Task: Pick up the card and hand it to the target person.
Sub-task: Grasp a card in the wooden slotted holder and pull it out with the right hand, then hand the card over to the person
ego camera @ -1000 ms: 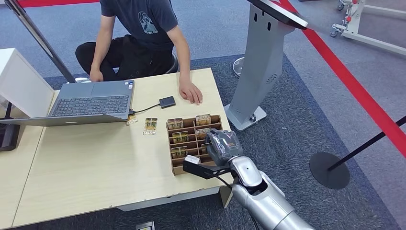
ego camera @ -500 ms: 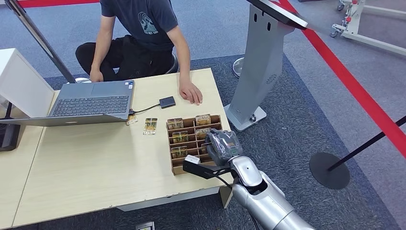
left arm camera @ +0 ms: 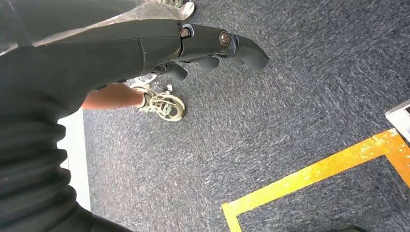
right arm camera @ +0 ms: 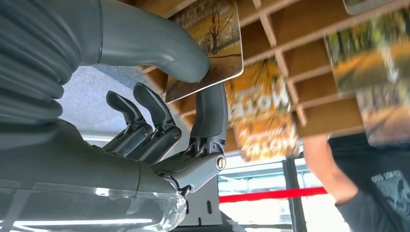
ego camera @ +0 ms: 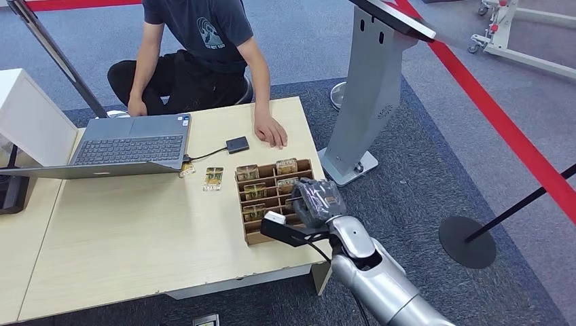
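Observation:
A card (right arm camera: 212, 43) with an autumn-tree picture is pinched between the thumb and a dark finger of my right hand (right arm camera: 159, 116), just off the wooden card rack (right arm camera: 300, 72). In the head view the right hand (ego camera: 316, 201) hovers over the right side of the rack (ego camera: 253, 236), which holds several more cards. The person (ego camera: 204, 41) sits at the table's far side with one hand (ego camera: 270, 130) flat on the tabletop. My left hand (left arm camera: 212, 46) hangs over the carpet, fingers extended and holding nothing.
An open laptop (ego camera: 129, 142), a small black device (ego camera: 237, 144) and two loose cards (ego camera: 213, 178) lie on the wooden table (ego camera: 136, 244). A grey kiosk stand (ego camera: 370, 88) rises right of the table. A stanchion base (ego camera: 467, 241) sits further right.
My right hand has shifted a little to the right and up over the rack, its wrist turning slightly. The person has not moved.

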`<state>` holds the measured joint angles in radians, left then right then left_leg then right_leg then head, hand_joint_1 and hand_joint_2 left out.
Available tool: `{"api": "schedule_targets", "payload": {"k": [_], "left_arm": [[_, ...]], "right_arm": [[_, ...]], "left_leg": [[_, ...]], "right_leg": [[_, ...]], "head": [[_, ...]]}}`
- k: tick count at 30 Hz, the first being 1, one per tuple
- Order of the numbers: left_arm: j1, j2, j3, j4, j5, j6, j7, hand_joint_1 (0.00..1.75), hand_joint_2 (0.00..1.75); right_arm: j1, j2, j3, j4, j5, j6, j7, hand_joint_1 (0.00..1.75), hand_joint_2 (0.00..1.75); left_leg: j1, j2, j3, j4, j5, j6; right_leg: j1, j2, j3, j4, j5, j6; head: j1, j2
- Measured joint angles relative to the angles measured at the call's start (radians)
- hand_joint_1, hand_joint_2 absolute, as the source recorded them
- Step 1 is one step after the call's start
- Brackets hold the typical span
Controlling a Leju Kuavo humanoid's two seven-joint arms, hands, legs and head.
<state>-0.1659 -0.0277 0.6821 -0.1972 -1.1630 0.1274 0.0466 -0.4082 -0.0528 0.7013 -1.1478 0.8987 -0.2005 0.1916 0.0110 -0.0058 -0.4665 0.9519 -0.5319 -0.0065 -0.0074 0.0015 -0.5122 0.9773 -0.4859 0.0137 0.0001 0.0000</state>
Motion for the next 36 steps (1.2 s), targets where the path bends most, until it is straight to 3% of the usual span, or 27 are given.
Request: {"api": "schedule_targets", "payload": {"k": [8,17,30,36], "left_arm": [[0.002,0.001,0.000,0.000,0.013,-0.006,-0.002,0.00,1.75],[-0.002,0.001,-0.002,0.000,0.010,-0.013,-0.001,0.00,1.75],[-0.013,0.001,-0.010,0.000,0.002,-0.013,0.000,0.00,1.75],[-0.011,0.001,-0.013,0.000,-0.005,-0.014,0.005,0.00,1.75]], "right_arm": [[-0.116,-0.057,-0.084,-0.185,-0.040,0.038,0.002,1.61,1.75],[-0.275,-0.065,-0.116,-0.269,-0.118,-0.007,-0.091,1.61,1.75],[-0.387,0.103,-0.031,0.032,-0.202,-0.095,-0.250,1.61,1.75],[-0.393,0.165,-0.002,0.153,-0.198,-0.128,-0.275,1.75,1.75]], "left_leg": [[-0.001,0.000,0.000,0.001,0.001,0.000],[0.000,0.000,-0.001,0.001,0.002,0.000],[0.001,0.000,-0.001,0.001,0.002,-0.001],[0.001,0.000,-0.002,0.001,0.002,-0.001]], "right_leg": [[0.000,0.000,0.000,0.000,0.002,0.001],[0.000,0.000,0.000,0.000,0.002,0.000],[0.000,0.000,0.000,0.002,0.002,0.000],[0.000,0.000,-0.001,0.002,0.002,0.000]], "head": [[0.000,0.000],[0.000,0.000],[0.000,0.000],[0.000,0.000]]}}
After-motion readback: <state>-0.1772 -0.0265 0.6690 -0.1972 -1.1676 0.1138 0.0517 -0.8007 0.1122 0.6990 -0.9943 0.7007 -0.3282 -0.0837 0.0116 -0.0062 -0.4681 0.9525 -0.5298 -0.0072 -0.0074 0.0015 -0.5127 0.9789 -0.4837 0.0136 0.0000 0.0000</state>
